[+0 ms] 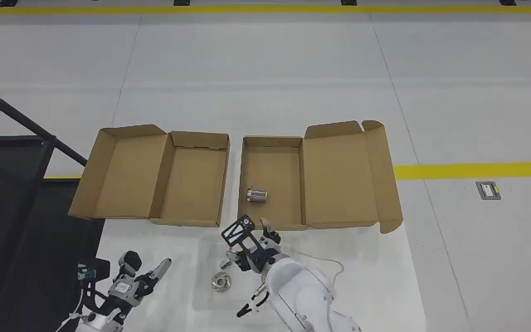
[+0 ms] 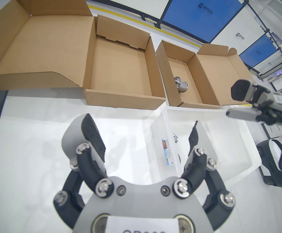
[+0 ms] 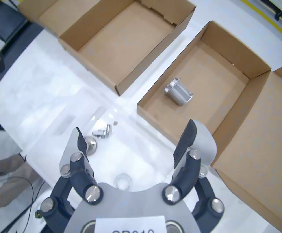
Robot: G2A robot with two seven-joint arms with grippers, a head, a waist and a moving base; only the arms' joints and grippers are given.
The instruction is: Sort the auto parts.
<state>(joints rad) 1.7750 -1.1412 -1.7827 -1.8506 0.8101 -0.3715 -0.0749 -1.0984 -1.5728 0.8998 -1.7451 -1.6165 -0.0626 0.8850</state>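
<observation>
While both jaws stand wide open and empty, the right wrist view shows small metal parts [image 3: 102, 133] in the clear bin [image 3: 136, 145].

This looks like a big workshop hall where robots get tried out. Far beyond the left pincer [image 2: 141, 123] stand blue boards [image 2: 198, 19] and a white board full of tiny holes [image 2: 132, 8], and yellow lines [image 1: 265, 9] run across the pale floor [image 1: 249, 75]. Just ahead of the right pincer [image 3: 134, 130], a cardboard box [image 3: 123, 42] and a second box [image 3: 209, 72] holding a shiny metal part [image 3: 178, 95] sit on a white table [image 3: 33, 88], and small metal bits [image 3: 102, 132] lie in a clear tub [image 3: 141, 154] under it.
</observation>
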